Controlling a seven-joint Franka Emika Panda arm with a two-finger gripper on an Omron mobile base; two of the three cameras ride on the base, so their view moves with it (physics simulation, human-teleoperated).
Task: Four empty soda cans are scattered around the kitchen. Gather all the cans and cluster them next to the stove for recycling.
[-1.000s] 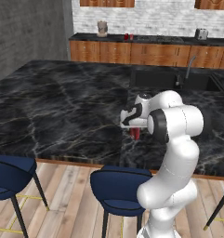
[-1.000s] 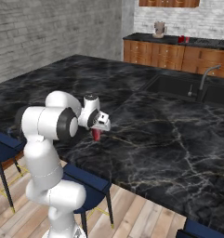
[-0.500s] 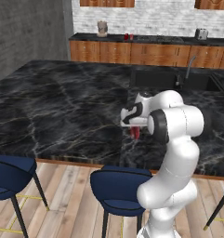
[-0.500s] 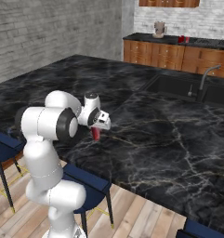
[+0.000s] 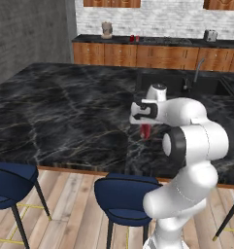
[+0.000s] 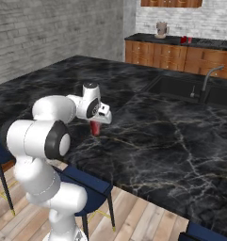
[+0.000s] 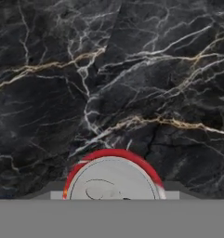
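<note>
The robot's gripper (image 5: 145, 127) pinched a small red soda can (image 5: 145, 131) with a silvery top. The can hung just above the black marble counter (image 5: 65, 112), near the dark sink (image 5: 186, 85).

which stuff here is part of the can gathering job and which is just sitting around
Job:
- soda can in the hand, just above the island counter
- red cans on the back counter

Just there:
- sink faucet
- blue stools
- beige grinder
- toaster

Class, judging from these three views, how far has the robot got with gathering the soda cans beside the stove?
Done: two red cans stand together beside the stove. In hand: the gripper is closed around one red soda can over the black marble island. Left: carrying it off, plus fetching one more.
</note>
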